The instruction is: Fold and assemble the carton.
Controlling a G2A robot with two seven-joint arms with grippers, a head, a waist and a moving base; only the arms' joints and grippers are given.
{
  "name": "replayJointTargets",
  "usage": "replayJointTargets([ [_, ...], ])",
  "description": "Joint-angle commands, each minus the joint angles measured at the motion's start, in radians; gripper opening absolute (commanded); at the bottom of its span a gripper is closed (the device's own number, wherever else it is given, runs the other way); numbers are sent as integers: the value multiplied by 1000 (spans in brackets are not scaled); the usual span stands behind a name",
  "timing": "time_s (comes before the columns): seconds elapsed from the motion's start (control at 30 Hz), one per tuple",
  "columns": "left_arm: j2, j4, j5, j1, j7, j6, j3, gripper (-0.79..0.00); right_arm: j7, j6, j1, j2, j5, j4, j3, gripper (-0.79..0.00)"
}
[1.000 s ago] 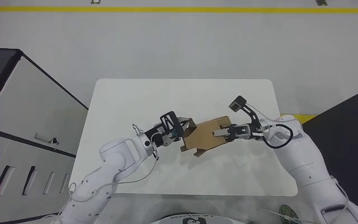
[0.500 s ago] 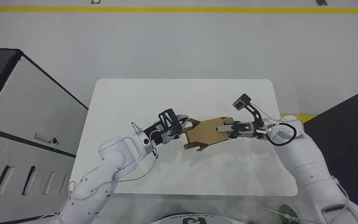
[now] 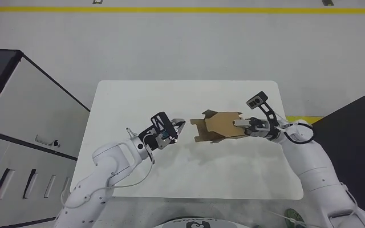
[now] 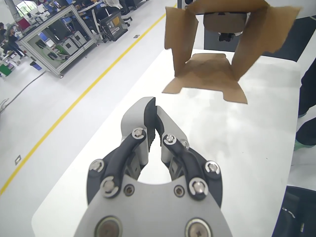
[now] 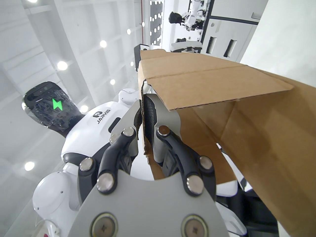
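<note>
A brown cardboard carton [image 3: 218,126], opened into a tube with loose end flaps, hangs well above the white table [image 3: 131,97] right of centre. My right gripper [image 3: 240,123] is shut on the carton's right end; its wrist view shows a panel edge [image 5: 142,114] pinched between the fingers. My left gripper [image 3: 179,126] stays to the carton's left, apart from it, shut with nothing held. From the left wrist view the carton [image 4: 209,75] stands ahead with its open end facing the shut fingers [image 4: 154,114].
The table's left half and front strip lie bare. A grey cabinet [image 3: 23,114] stands off the table's left side. A yellow floor line [image 3: 182,9] runs beyond the far edge.
My left gripper drew back from the carton to the left. My right gripper carried the carton to the right and swung it more level.
</note>
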Motion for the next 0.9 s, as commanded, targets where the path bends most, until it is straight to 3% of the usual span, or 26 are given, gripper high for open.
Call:
replayJointTargets([
  [0.0, 1, 2, -12, 6, 8, -13, 0, -785, 0, 0, -1, -1, 25, 0, -6, -785],
  [0.87, 2, 11, -20, -21, 54, -62, 71, -785, 0, 0, 21, 3, 73, 17, -90, -785],
])
